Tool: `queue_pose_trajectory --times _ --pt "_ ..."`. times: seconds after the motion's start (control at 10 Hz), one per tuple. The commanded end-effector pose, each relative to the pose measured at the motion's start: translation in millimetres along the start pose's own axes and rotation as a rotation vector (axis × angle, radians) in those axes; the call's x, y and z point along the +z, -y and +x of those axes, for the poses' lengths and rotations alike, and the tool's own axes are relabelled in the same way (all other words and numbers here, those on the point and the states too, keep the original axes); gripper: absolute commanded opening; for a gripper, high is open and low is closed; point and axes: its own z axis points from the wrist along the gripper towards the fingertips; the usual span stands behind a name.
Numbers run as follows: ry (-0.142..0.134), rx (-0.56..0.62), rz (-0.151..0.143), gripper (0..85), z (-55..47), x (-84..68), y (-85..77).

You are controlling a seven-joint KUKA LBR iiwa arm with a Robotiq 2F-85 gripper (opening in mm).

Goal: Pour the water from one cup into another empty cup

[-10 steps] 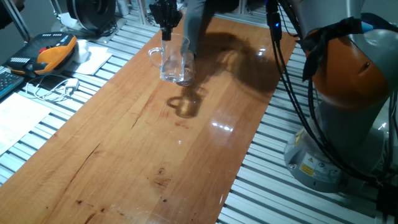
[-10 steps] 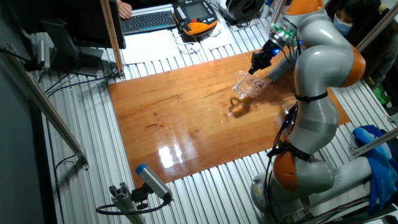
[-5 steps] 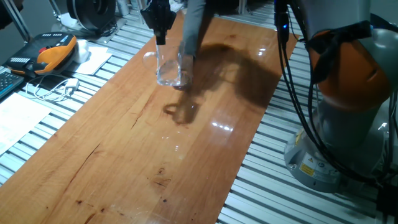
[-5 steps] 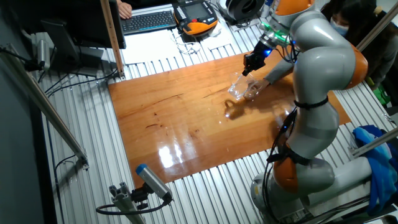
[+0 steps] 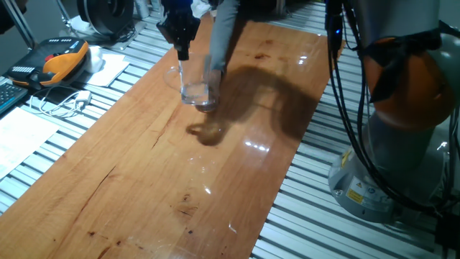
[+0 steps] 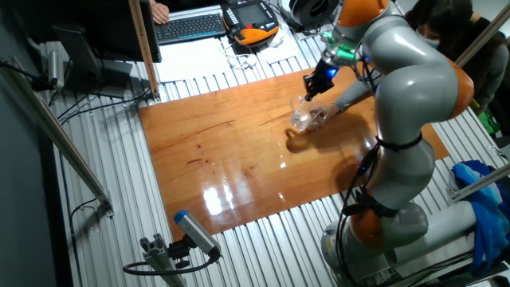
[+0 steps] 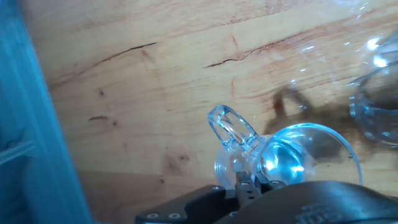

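My gripper [image 5: 181, 52] is shut on the rim of the clear glass mug [image 5: 192, 85], next to its looped handle [image 7: 229, 129]. It holds the mug above the wooden table, with a shadow below it. In the other fixed view the gripper [image 6: 312, 84] is just above the mug [image 6: 304, 119]. In the hand view the fingertips [image 7: 249, 184] pinch the mug's rim [image 7: 292, 158]. The smaller tumbler [image 7: 377, 115] shows at the right edge, close beside the mug. I cannot make out the water through the glints in the glass.
A person's grey-sleeved arm [image 5: 220, 36] reaches to the glasses from the far side. The wooden tabletop [image 5: 165, 173] lies on a slatted metal bench. A keyboard [image 6: 190, 26], an orange pendant [image 5: 63, 59] and papers lie at the left. The robot base [image 5: 402, 144] stands on the right.
My gripper has carried the mug to the left and a little toward the camera. Its shadow on the table has shifted the same way.
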Motion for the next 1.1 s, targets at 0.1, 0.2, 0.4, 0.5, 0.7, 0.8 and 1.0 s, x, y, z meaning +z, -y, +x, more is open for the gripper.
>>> queue_pose_trajectory --times 0.1,0.2,0.4,0.5,0.7,0.8,1.0 --pt "0.036 0.032 0.043 0.0 1.2 6.7 -4.7" --pt "0.055 0.045 0.065 0.0 2.5 12.4 -8.6" --pt "0.091 0.082 0.101 0.0 4.9 26.0 -16.7" --pt "0.115 0.093 0.125 0.0 5.0 32.4 -20.0" --pt "0.14 0.109 0.143 0.0 4.7 40.7 -24.1" --pt "0.151 0.119 0.14 0.0 5.4 46.0 -26.1" --pt "0.165 0.134 0.128 0.0 6.6 58.4 -30.4"
